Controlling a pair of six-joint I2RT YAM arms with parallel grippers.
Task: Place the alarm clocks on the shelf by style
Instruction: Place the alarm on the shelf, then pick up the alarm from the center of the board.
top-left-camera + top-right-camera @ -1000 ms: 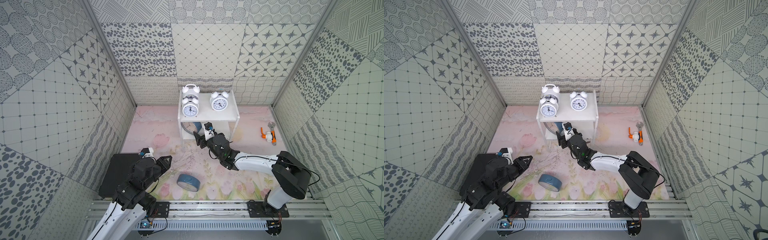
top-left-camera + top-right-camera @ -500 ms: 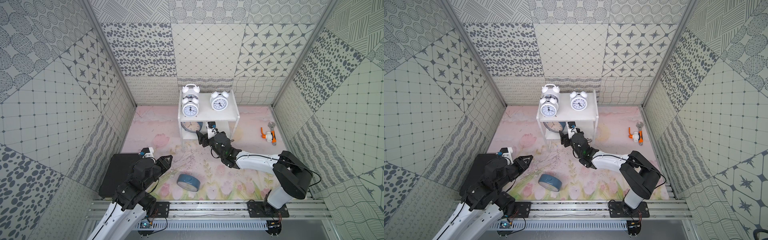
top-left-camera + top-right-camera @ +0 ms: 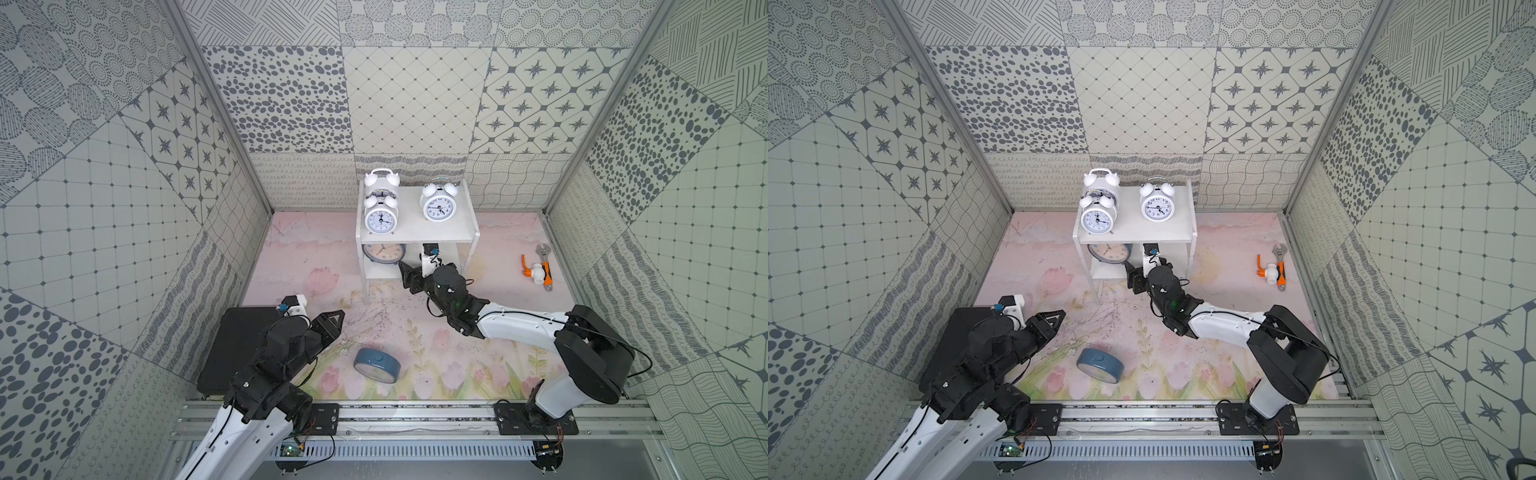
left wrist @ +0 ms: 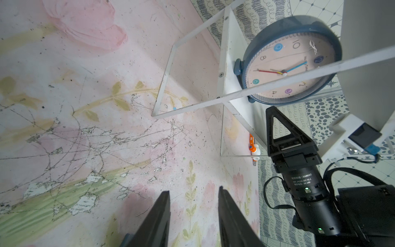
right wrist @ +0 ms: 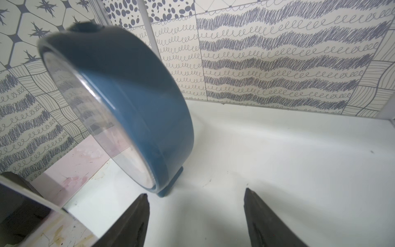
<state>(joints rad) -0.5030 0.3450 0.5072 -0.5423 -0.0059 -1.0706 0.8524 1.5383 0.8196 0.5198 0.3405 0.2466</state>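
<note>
The white shelf (image 3: 465, 239) stands at the back of the mat. Three white twin-bell alarm clocks are on its top tier: one at the front left (image 3: 380, 216), one behind it (image 3: 381, 179), one on the right (image 3: 438, 204). A blue-cased clock (image 3: 383, 252) stands upright on the lower tier's left side. Another blue clock (image 3: 377, 365) lies tilted on the mat at the front. My right gripper (image 5: 196, 193) is open at the lower tier, with nothing between its fingers and the standing blue clock (image 5: 128, 102) just ahead and to one side. My left gripper (image 4: 194, 189) hovers over the mat, jaws narrowly apart and empty.
An orange-and-white tool with a wrench (image 3: 538, 270) lies on the mat at the right. A black pad (image 3: 237, 349) sits at the front left under my left arm. Patterned walls close in three sides.
My right gripper has shifted slightly right and farther in under the shelf top. The blue clock on the lower tier now stands free and straighter. The left arm has not moved.
</note>
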